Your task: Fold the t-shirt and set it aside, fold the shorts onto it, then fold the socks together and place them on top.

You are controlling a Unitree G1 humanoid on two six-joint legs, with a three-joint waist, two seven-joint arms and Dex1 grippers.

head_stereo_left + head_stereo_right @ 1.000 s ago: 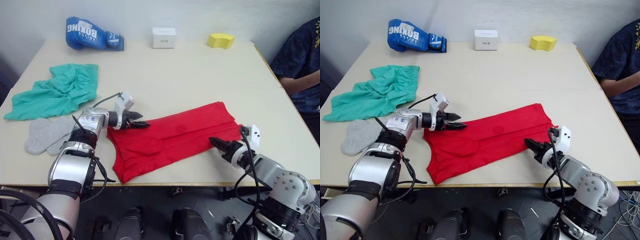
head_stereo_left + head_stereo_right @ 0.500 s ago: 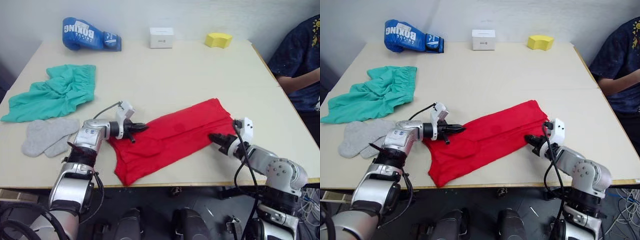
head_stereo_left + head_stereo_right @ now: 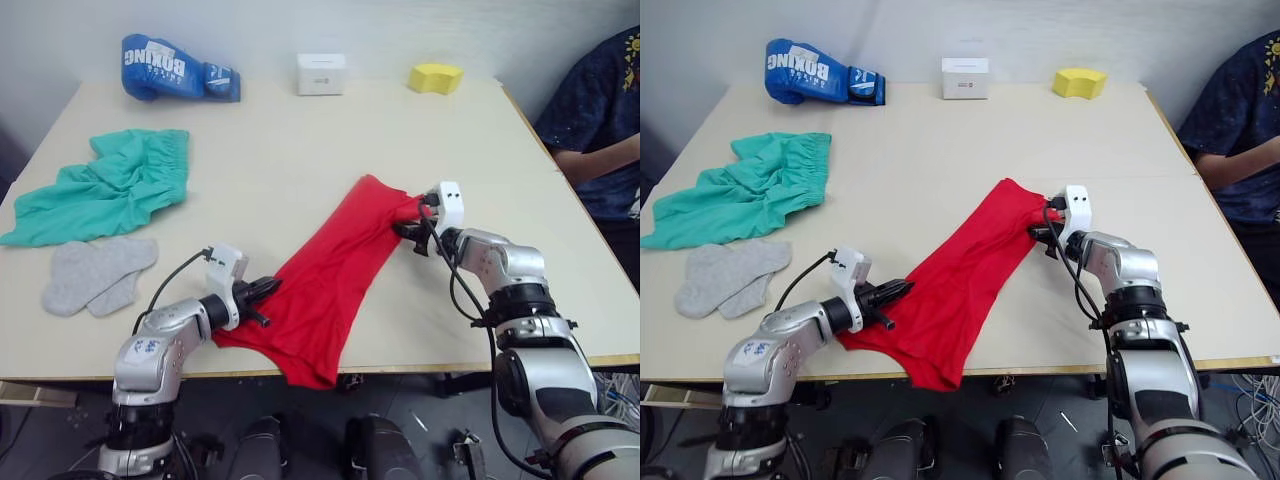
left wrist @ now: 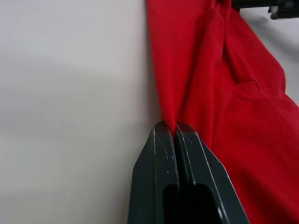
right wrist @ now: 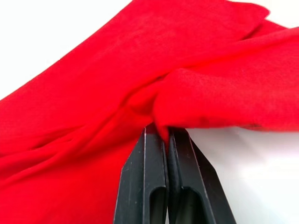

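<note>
- Left hand [image 3: 262, 290] pinches the t-shirt [image 3: 330, 280] at its 8 o'clock edge, fingers closed on cloth.
- Right hand [image 3: 408, 226] grips its 1 o'clock end, fingers closed.
- T-shirt stretches diagonally across the surface [image 3: 290, 150], overhanging the front edge.

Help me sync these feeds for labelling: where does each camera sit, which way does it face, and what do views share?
Left eye view: on the head, looking forward and down at the table; both arms show, left hand and right hand pinching the t-shirt.
Right eye view: beside it, same scene, shorts and socks included.
Left wrist view: along the shut fingers onto red cloth.
Right wrist view: along its shut fingers onto bunched cloth.
All four share the t-shirt.
</note>
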